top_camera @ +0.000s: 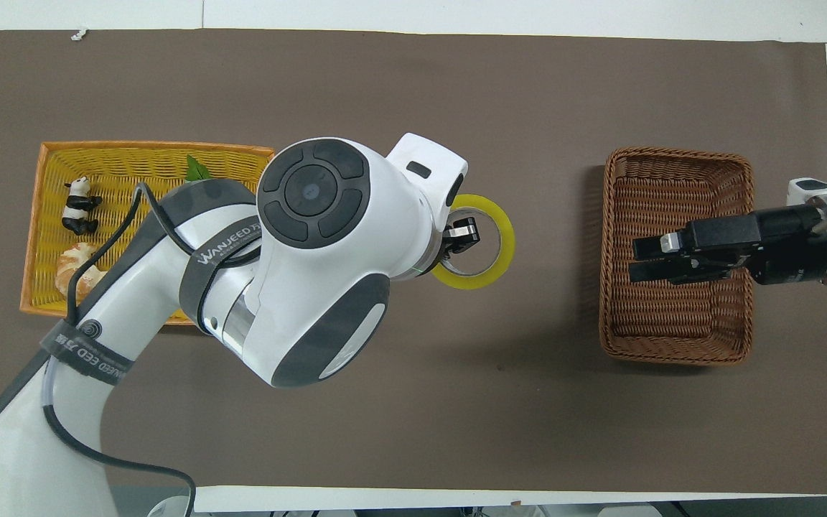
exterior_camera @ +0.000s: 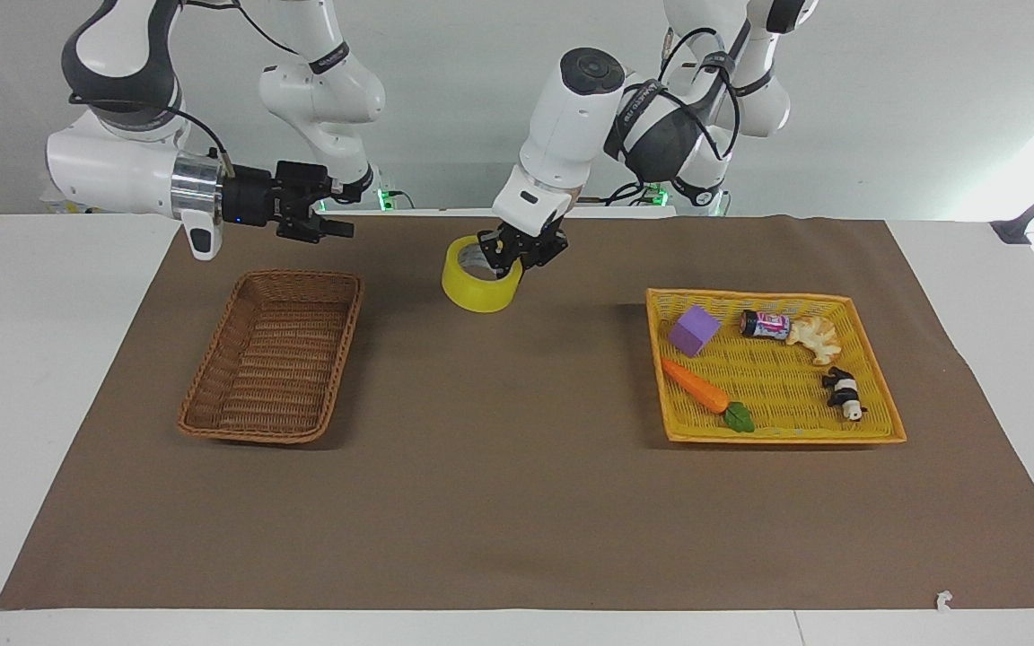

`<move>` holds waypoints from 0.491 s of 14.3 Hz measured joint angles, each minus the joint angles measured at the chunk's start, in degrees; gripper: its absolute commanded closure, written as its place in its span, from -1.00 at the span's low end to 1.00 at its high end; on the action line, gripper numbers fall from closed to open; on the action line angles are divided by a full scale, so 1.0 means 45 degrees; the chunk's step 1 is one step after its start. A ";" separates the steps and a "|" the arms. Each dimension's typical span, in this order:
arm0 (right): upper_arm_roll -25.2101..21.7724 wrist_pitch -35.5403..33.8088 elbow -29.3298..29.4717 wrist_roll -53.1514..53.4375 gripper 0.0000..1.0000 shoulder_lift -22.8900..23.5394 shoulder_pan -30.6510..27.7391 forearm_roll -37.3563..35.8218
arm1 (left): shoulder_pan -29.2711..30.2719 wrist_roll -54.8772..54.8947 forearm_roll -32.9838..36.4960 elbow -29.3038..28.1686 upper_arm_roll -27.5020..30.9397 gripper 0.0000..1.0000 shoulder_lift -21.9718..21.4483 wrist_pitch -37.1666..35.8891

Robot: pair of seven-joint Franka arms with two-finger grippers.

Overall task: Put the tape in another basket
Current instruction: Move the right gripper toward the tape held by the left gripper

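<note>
The tape, a yellow roll with a pale core, hangs tilted over the brown mat between the two baskets. My left gripper is shut on the roll's wall, with one finger inside the core. The other basket, dark brown wicker, lies empty toward the right arm's end of the table. My right gripper is raised over that basket, pointing sideways toward the tape, open and holding nothing.
The yellow basket at the left arm's end holds a purple cube, a carrot, a small jar, a panda figure and a pastry toy. The left arm hides part of it from overhead.
</note>
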 measured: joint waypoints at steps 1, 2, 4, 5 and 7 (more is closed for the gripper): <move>0.0025 0.0055 -0.0035 -0.0096 -1.00 0.0096 0.0013 0.0000 | -0.0044 -0.0018 -0.0001 0.0005 -0.0006 1.00 0.0000 0.0000; 0.0041 0.0109 -0.0054 -0.0169 -1.00 0.0174 0.0019 0.0000 | -0.0080 -0.0030 -0.0001 0.0007 -0.0006 1.00 0.0000 -0.0003; 0.0050 0.0175 -0.0090 -0.0424 -1.00 0.0299 0.0135 0.0000 | -0.0094 -0.0036 -0.0002 0.0007 -0.0005 1.00 0.0000 -0.0008; 0.0056 0.0209 -0.0122 -0.0561 -1.00 0.0359 0.0273 0.0001 | -0.0094 -0.0036 -0.0002 0.0008 -0.0004 1.00 0.0000 -0.0008; 0.0074 0.0489 -0.0156 -0.0700 -1.00 0.0472 0.0511 0.0011 | -0.0094 -0.0037 -0.0002 0.0008 -0.0004 1.00 0.0000 -0.0008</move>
